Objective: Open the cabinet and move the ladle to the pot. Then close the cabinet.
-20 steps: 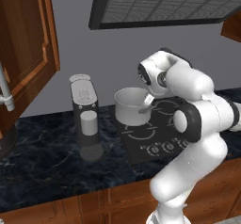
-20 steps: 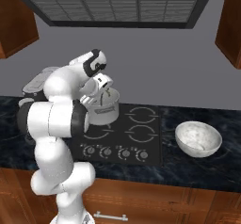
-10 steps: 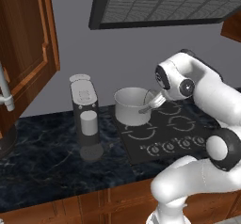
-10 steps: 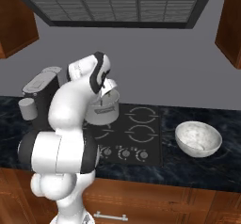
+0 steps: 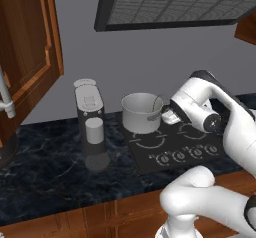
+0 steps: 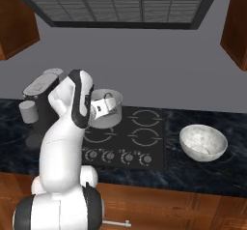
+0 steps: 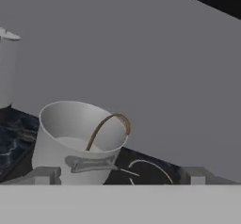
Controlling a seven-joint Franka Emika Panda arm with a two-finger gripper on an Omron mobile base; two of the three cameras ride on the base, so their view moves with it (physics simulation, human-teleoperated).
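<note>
Hand view looks at the pot [image 7: 77, 145] from close by: the pale, straight-sided vessel stands on the black cooktop [image 7: 141, 171], and the ladle [image 7: 106, 129] rests inside it, its thin brown handle rising out of the bowl and curling over the right side of the rim. The two finger tips [image 7: 42, 175] of the claw [image 7: 120, 176] stand far apart at the bottom of that view, one to the left of the pot's side handle and one well to the right, with nothing between them, so the claw is wide and empty. In the left base view the pot [image 5: 141, 112] sits at the far left corner of the cooktop [image 5: 175, 142], with the ladle's [image 5: 156, 103] handle showing as a thin dark line over its right rim; the claw [image 5: 170, 116] is just beside the pot on the right, carried by the white arm [image 5: 215, 114]. To the left of the pot stands a dark coffee machine [image 5: 90, 114] with a small white cup [image 5: 94, 130] on the dark marbled desk [image 5: 45, 167]. At the far left, the cabinet [image 5: 27, 47] hangs with its brown door swung open and its silver bar handle [image 5: 5, 97] towards the camera. In the right base view a pale speckled bowl [image 6: 203, 142] sits on the desk [image 6: 212, 168] to the right of the cooktop [image 6: 130, 139], well apart from the pot [image 6: 106, 109].
</note>
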